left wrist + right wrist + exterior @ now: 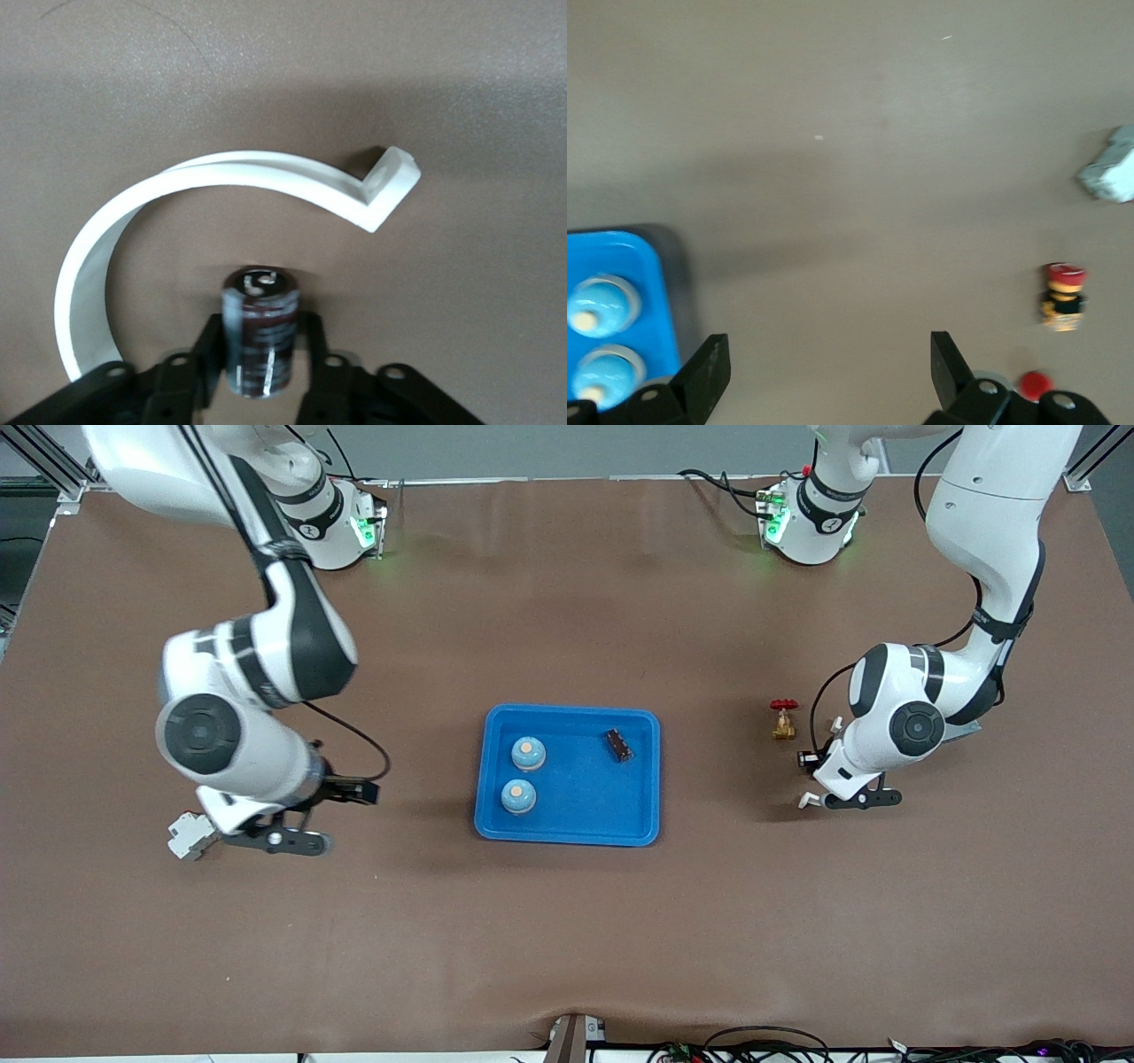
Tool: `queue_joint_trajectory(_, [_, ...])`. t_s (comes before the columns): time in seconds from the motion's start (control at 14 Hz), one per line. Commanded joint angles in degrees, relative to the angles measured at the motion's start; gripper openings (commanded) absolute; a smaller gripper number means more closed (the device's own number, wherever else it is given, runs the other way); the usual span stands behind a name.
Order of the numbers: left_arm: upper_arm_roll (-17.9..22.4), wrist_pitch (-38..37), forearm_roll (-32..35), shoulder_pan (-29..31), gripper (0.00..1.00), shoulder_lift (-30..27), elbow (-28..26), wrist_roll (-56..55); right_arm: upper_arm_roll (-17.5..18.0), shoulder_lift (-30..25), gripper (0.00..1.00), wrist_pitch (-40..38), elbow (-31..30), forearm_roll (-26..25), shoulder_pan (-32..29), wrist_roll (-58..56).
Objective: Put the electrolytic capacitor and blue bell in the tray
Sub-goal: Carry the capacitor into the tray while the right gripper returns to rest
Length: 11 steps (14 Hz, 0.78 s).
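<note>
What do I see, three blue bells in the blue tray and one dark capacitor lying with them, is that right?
Not quite. The front view shows only two blue bells in the blue tray, not three: one bell and a second bell nearer the camera. The one dark capacitor lying with them is right.

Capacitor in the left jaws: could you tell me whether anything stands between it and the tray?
Nothing; the white curved strip curls partly round the capacitor, but its open side faces the tray. Bare table reaches the tray; the brass valve stands aside.
</note>
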Motion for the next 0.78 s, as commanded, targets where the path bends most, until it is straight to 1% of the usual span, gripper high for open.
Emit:
queue_joint_trajectory(0.0, [-0.22,-0.28,0.32,0.22,0.11,-0.05,0.91,-1.47,1.01,-6.74,1.00,0.45,-7.28,-0.02,-4.43,-7.74])
queue_joint_trajectory(0.07, [-0.22,-0.46,0.32,-0.21,0.04,-0.14,1.26,-3.48,1.09,-7.97,1.00,0.54,-8.34,0.07,-6.18,-10.55])
queue_joint_trajectory(0.14, [-0.22,-0.55,0.32,-0.83,0.00,-0.14,2.22,-5.51,1.18,-9.20,1.00,0.54,-9.22,0.07,-7.68,-13.02])
queue_joint_trajectory(0.28, [-0.22,-4.30,0.32,-2.59,0.00,-0.40,5.20,-8.06,1.09,-11.92,1.00,0.89,-10.89,0.07,-10.06,-17.94])
queue_joint_trajectory(0.36, [-0.30,-8.33,0.32,-3.03,0.00,-0.49,8.00,-9.64,1.09,-13.24,1.00,0.46,-11.07,0.07,-11.20,-19.70])
queue_joint_trajectory(0.5, [-0.65,-16.76,0.14,-5.83,0.00,-0.05,14.94,-15.16,1.09,-15.62,1.00,-0.60,-12.21,0.07,-13.22,-21.82])
queue_joint_trajectory(0.57, [-0.74,-19.50,-0.64,-6.98,0.00,0.91,18.45,-18.67,1.09,-16.59,1.00,-1.39,-12.21,0.07,-13.84,-22.09])
queue_joint_trajectory(0.71, [-0.74,-21.98,-3.88,-9.79,0.00,2.23,23.56,-23.87,1.01,-18.52,1.00,-3.15,-12.21,0.07,-14.55,-22.44])
